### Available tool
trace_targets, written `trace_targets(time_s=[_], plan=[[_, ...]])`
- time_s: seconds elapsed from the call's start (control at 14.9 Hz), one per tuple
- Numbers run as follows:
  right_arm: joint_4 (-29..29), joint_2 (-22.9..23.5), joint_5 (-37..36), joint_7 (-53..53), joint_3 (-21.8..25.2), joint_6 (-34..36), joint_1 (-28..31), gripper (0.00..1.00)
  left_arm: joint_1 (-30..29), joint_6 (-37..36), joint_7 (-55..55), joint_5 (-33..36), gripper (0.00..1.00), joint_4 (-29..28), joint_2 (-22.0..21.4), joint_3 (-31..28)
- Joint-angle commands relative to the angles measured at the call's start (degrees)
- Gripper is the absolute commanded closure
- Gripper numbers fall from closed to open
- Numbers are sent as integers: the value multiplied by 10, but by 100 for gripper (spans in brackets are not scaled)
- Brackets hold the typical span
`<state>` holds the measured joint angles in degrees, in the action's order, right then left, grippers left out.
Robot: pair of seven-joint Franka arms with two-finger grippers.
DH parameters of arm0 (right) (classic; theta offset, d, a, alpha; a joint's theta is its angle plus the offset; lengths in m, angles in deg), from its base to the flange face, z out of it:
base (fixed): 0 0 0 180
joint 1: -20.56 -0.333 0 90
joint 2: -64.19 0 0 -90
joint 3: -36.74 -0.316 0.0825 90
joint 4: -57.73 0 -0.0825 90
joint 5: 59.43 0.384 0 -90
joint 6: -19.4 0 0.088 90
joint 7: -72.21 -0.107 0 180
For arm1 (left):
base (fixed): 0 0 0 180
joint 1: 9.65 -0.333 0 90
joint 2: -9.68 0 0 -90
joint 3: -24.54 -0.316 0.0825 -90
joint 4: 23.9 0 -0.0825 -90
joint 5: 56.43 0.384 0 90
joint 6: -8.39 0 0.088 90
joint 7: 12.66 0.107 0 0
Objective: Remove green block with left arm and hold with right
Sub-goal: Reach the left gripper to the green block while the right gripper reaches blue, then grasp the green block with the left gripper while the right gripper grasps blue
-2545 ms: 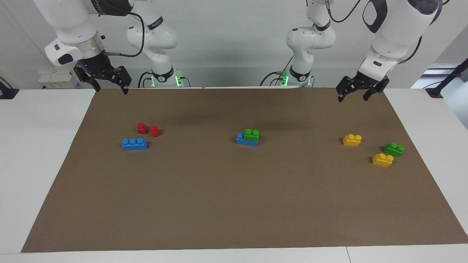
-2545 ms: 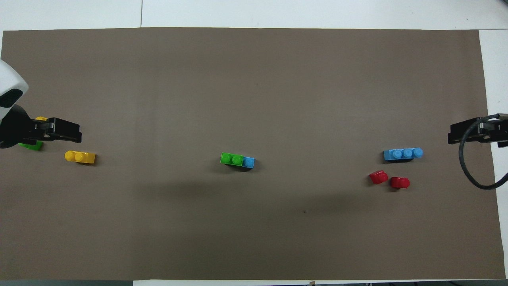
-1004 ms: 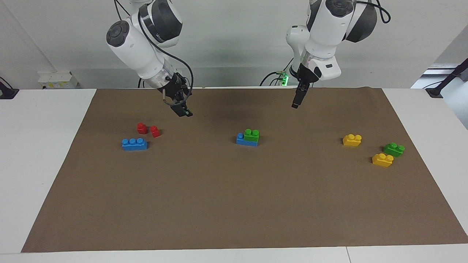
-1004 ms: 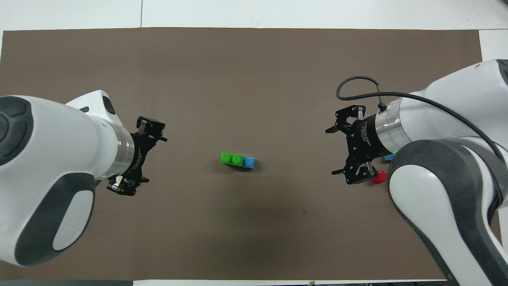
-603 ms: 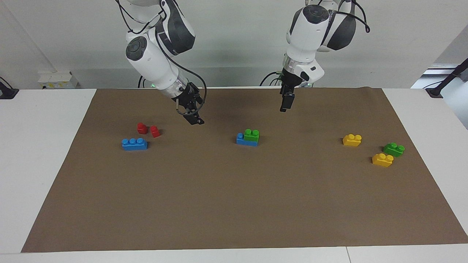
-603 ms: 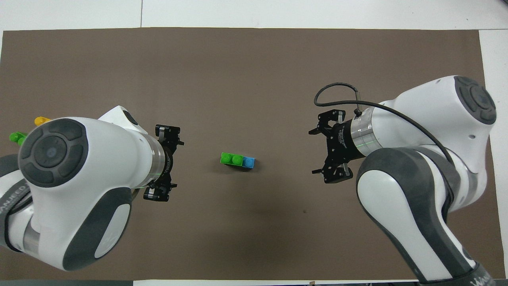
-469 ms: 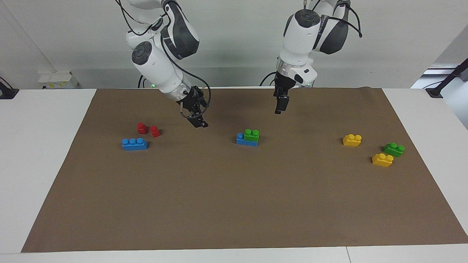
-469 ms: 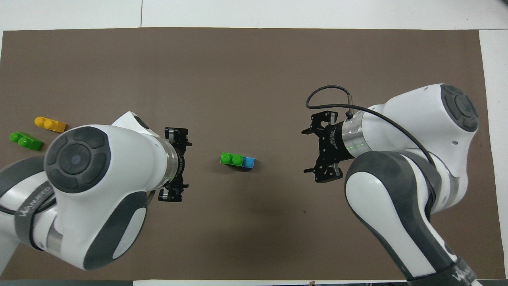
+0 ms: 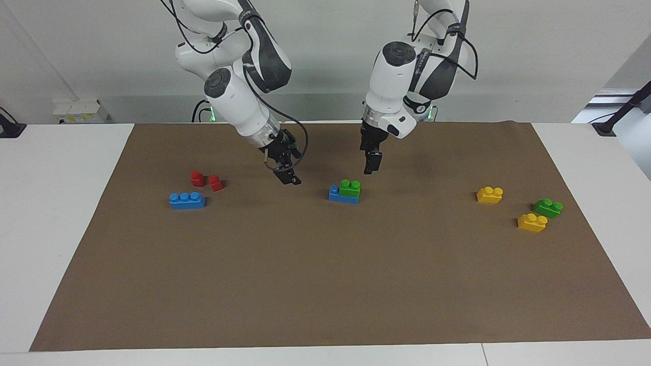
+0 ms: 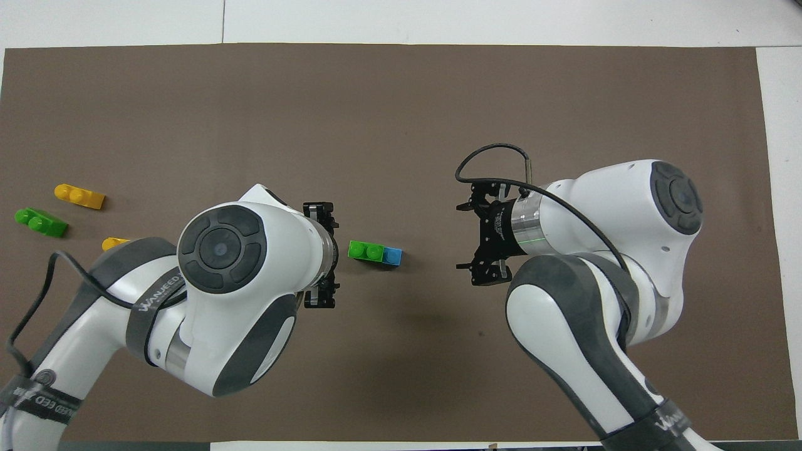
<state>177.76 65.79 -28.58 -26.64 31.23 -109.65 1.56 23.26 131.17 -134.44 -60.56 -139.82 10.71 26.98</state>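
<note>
Sitting on a blue plastic brick [image 9: 342, 195], the small green plastic block [image 9: 350, 188] waits between the wide-open left gripper [image 10: 320, 255] and wide-open right gripper [image 10: 479, 238]; one yellow plastic brick [image 10: 115, 243] is half hidden.

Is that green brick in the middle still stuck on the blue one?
Yes. The green block sits on the blue brick, covering all but one stud; neither gripper touches it.

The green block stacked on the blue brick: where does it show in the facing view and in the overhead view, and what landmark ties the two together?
Facing view: the green block sits mid-mat, atop the blue brick.
Overhead view: the green block lies mid-mat between the two grippers.
Shared landmark: the blue brick's one uncovered stud, toward the right arm's end.
</note>
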Motion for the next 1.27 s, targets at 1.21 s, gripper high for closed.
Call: trace_targets(time_s=[1.21], plan=[[78,26,105,6,2,-178,-89,2,19,103,-28,-8,0,-42,67,-10]])
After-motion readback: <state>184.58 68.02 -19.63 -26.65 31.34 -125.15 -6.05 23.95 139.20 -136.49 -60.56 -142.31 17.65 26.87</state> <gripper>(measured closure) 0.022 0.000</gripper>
